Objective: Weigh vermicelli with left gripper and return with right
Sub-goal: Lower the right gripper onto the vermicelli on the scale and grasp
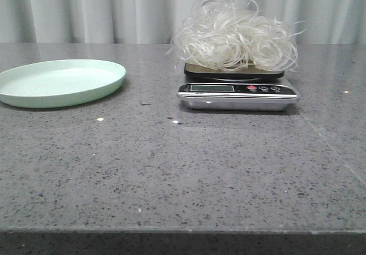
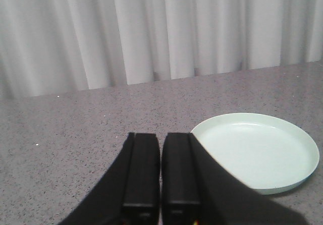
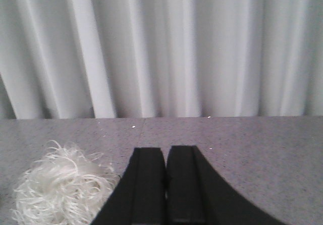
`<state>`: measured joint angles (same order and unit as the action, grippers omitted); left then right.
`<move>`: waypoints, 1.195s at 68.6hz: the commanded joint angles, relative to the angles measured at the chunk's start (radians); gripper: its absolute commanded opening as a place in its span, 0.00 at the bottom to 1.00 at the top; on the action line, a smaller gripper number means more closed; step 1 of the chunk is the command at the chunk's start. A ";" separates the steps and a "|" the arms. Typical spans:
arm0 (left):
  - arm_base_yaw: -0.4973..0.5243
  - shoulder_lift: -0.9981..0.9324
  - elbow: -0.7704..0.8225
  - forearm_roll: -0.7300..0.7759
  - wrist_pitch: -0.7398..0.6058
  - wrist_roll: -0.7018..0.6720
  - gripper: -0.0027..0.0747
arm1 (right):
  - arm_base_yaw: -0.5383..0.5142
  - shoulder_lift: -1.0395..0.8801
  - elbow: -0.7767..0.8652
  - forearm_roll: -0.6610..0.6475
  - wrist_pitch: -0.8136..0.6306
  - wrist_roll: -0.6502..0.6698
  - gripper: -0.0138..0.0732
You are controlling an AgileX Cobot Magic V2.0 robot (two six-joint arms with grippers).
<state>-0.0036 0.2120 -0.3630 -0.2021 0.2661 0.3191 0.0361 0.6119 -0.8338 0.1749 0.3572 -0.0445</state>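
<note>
Vermicelli sits as a loose whitish tangle on top of the scale, right of centre on the desk, toward the far edge near the curtain. Strands spill past the weighing platform on both sides; some stick up and out. The scale has a silver body, with a display facing the camera, readout too small to read. One red button and two darker buttons sit beside the display.

In the right wrist view the vermicelli shows beside the right tool, apart from it, not touched. Right tool: the two black fingers are pressed nearly together, only a thin slit between them, nothing gripped.

Pale green plate lies on the left side of the desk, well apart from the scale, with nothing on it. In the left wrist view the plate is just beside the left tool, whose outer edge overlaps the plate rim in that view; contact cannot be told. Left tool: fingers also closed to a narrow gap, holding nothing.

Neither arm shows in the front view. A few small pale specks lie on the grey speckled desk in front of the plate and scale. Pleated white curtain backs the whole scene.
</note>
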 commanded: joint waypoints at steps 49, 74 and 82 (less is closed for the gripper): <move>-0.005 0.009 -0.027 -0.017 -0.084 -0.004 0.21 | 0.281 0.926 -0.740 0.039 0.325 -0.143 0.86; -0.005 0.009 -0.027 -0.015 -0.084 -0.004 0.21 | 0.281 1.129 -0.741 0.049 0.376 -0.146 0.86; -0.005 0.009 -0.027 -0.015 -0.084 -0.004 0.21 | 0.281 1.160 -0.741 0.049 0.408 -0.146 0.86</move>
<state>-0.0036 0.2120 -0.3630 -0.2021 0.2661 0.3191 0.3170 1.7825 -1.5483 0.2186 0.7459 -0.1759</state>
